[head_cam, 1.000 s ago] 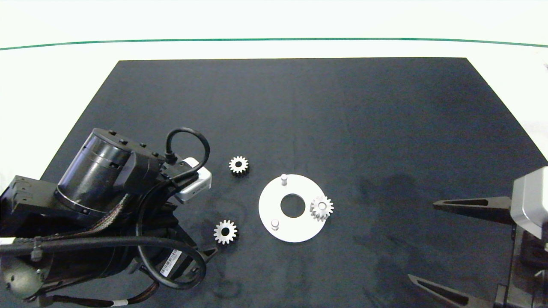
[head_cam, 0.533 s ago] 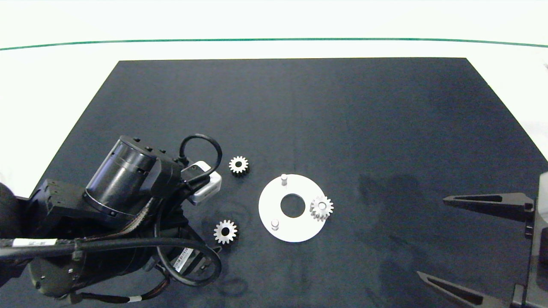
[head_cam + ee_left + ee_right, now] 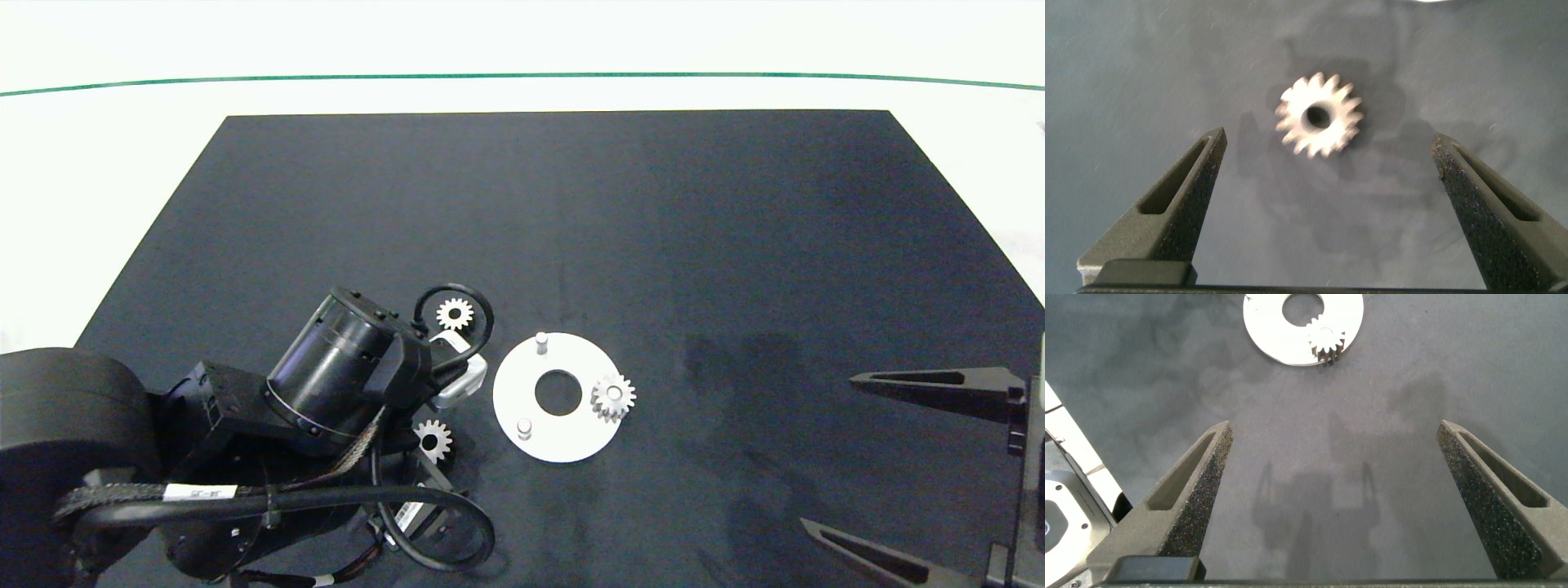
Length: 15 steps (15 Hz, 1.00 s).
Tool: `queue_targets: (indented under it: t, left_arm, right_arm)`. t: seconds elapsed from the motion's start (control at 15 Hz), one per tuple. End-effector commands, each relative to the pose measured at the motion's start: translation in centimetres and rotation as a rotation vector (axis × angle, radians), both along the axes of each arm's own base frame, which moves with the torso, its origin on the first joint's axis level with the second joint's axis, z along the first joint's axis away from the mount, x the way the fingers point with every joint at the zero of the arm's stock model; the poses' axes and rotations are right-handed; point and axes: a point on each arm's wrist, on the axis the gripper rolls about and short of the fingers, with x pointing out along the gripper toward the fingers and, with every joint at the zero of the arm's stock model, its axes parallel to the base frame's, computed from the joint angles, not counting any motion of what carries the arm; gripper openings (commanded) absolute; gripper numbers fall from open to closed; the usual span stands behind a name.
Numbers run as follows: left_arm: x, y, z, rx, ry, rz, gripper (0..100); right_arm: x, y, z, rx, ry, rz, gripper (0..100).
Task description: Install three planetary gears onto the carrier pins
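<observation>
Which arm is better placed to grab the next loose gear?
Left. The left pincer hangs open over a loose planetary gear beside the white carrier disc; the right pincer sits open at the mat's far right.

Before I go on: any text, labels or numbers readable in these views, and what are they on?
White tag on the left arm's cable: printed characters, too small to read.
White sticker low on the left arm: print, too blurred to read.
Nothing written on the gears, the white disc or the black mat.
Left hand and right hand: no markings visible.
</observation>
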Motion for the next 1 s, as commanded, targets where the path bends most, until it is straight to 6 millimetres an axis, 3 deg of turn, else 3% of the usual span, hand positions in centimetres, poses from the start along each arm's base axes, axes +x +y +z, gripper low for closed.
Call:
queue_targets:
  t: [0.07,0.47,1.0]
  left_arm:
    - [1.2,-1.1,-0.9,0.027,0.015,-0.001,100]
    - [2.3,-0.7,-1.3,0.031,0.01,0.029,99]
    - [1.4,0.3,-2.2,0.04,0.039,0.043,83]
  right_arm:
    - [0.0,0.0,0.0,-0.002,-0.001,0.002,100]
    - [0.0,0.1,-0.1,-0.006,0.004,0.002,100]
    - [0.1,0.1,-0.2,-0.01,0.008,0.004,100]
